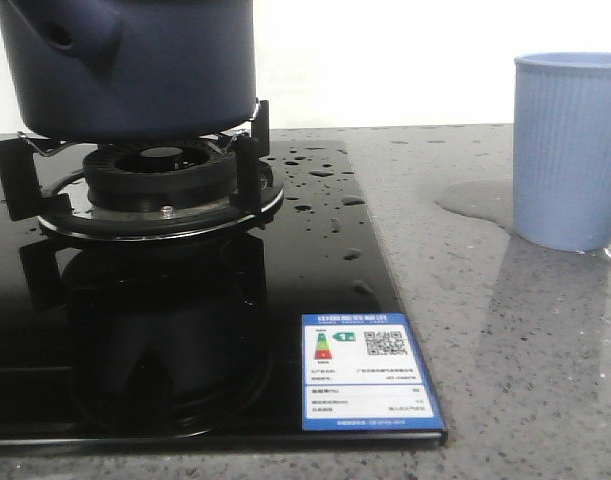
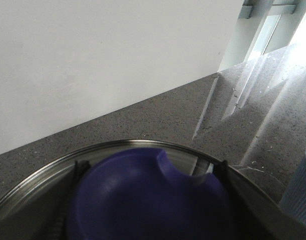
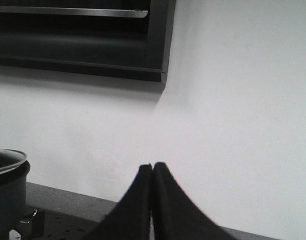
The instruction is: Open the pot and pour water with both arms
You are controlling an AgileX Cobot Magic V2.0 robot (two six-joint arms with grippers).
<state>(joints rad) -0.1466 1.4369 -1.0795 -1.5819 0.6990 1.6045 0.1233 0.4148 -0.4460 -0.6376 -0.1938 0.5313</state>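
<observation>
The dark navy pot (image 1: 135, 65) stands on the gas burner's black supports (image 1: 165, 185) at the far left; its top is cut off in the front view. In the left wrist view my left gripper (image 2: 147, 195) is shut on the blue lid knob (image 2: 142, 195), one finger on each side, over the steel-rimmed glass lid (image 2: 37, 180). My right gripper (image 3: 152, 166) is shut and empty, up in the air facing the white wall, with the pot and lid rim (image 3: 7, 165) at the edge of its view. Water shows as droplets (image 1: 320, 172) on the hob and a puddle (image 1: 475, 200).
A light blue ribbed cup (image 1: 570, 150) stands on the grey stone counter (image 1: 525, 350) at the right, next to the puddle; it also shows in the left wrist view (image 2: 300, 195). The black glass hob (image 1: 135, 330) carries an energy label (image 1: 365, 370). A dark cabinet (image 3: 77, 35) hangs on the wall.
</observation>
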